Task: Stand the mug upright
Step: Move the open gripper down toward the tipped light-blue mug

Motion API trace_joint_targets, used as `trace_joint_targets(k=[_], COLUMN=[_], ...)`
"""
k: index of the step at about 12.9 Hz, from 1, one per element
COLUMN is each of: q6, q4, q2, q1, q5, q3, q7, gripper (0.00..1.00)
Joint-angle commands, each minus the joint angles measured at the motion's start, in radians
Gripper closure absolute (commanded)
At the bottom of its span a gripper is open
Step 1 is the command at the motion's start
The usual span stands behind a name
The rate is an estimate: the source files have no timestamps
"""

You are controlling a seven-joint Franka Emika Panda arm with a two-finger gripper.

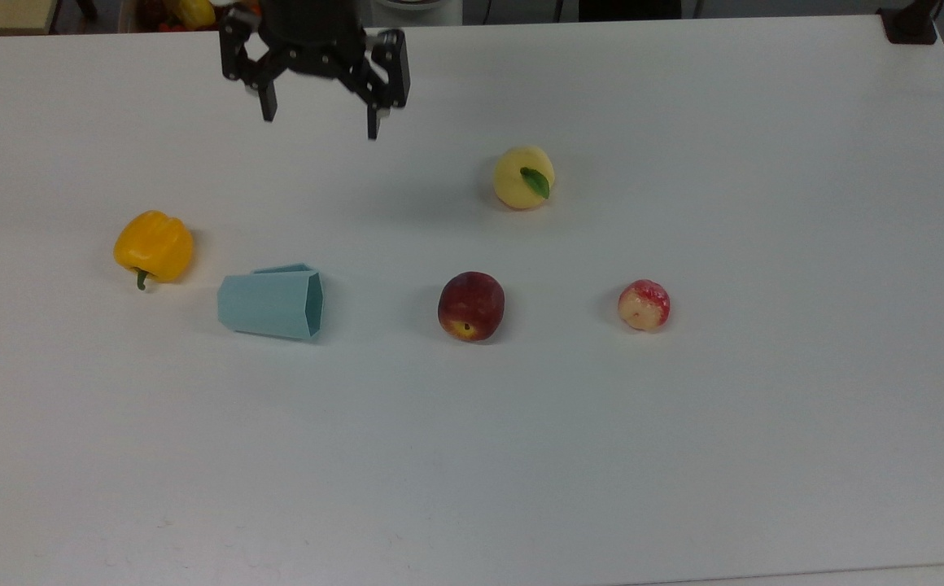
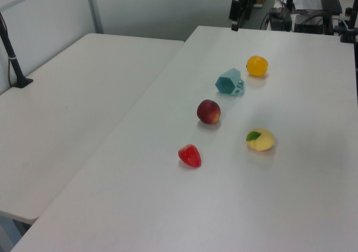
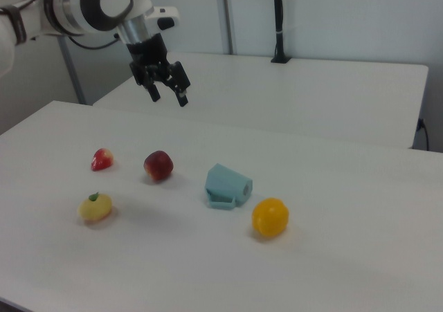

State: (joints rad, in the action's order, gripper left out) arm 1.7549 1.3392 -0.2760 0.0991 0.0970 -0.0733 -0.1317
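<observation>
Fingers [image 1: 319, 120] of the gripper hang spread wide and empty, high above the counter [image 1: 683, 456], apparently set to straddle something broad. Well below and ahead of them, in the top view, the mug [image 1: 271, 304] lies on its side, its rim facing the dark red peach [image 1: 471, 306] and its base toward the yellow pepper [image 1: 154, 246]. It is untouched, so the righting is not yet begun.
</observation>
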Motion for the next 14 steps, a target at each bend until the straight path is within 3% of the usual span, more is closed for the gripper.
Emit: trace_joint_targets(k=[1,7,11,14], q6=[0.087,0.179,0.184,0.254], q4=[-0.022,-0.003,0.015,0.066], q2=[-0.09,-0.202,-0.248,-0.305], q1=[0.042,0.076,0.091,0.108], q5=[0.145,0.361,0.411,0.579], q3=[-0.014,-0.01,-0.008,-0.005], q7=[-0.094,-0.212,-0.261,-0.479], gripper=[0.0,0.0,0.01,0.0])
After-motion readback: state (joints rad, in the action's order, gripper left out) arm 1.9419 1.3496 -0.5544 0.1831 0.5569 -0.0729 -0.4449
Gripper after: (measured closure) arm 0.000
